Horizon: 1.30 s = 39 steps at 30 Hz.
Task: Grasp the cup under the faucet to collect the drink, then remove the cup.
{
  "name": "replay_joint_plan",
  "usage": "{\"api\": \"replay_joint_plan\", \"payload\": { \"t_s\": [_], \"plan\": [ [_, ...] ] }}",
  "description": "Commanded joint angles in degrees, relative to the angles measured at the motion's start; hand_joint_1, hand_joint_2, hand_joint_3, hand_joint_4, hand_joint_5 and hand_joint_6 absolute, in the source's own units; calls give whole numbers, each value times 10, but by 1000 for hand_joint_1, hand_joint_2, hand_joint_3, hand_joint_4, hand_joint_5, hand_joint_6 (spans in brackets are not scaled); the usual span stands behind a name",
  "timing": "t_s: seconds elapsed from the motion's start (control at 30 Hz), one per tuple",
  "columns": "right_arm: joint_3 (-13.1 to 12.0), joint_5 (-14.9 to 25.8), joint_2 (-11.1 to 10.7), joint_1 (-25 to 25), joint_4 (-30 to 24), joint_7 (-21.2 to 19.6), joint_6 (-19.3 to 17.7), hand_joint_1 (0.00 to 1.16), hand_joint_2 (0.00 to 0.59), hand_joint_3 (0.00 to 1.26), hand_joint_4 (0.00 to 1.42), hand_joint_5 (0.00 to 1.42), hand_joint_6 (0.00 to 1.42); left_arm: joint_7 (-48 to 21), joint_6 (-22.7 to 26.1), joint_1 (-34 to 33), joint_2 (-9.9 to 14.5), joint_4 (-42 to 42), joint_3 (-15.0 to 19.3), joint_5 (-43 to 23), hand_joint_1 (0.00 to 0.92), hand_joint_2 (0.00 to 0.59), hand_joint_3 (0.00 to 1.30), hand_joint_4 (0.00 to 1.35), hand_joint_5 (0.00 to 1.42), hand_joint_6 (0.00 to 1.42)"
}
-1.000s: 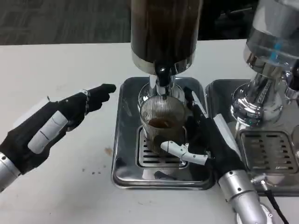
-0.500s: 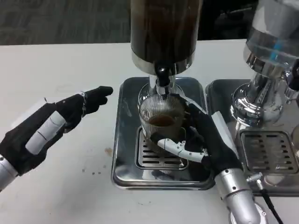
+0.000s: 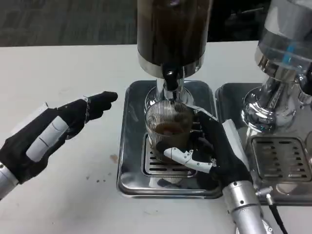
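Upright under the faucet (image 3: pixel 168 78), the cup (image 3: pixel 168 124) is held by the right robot hand (image 3: pixel 214 151); left robot hand (image 3: pixel 53 134) with fingers together

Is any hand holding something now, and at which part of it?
The right hand grips the cup around its lower side wall, under the faucet. The left hand holds nothing, fingers extended.
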Motion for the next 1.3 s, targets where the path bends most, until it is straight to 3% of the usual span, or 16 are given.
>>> {"api": "replay_joint_plan", "payload": {
  "t_s": [0.03, 0.67, 1.3],
  "plan": [
    [4, -12, 4, 16, 1, -25, -13, 789, 185, 405, 422, 516, 611, 4, 7, 4, 7, 4, 1, 5, 0, 126, 220, 109, 88, 55],
    [0, -39, 7, 38, -9, -107, -47, 802, 197, 561, 596, 715, 880, 1, 12, 6, 5, 5, -3, 6, 0, 127, 228, 115, 97, 71],
    [-6, -60, -4, 56, -44, -132, -61, 802, 218, 615, 662, 815, 1006, -1, 11, 3, 4, 8, -4, 4, 0, 130, 228, 122, 108, 85]
  ]
}}
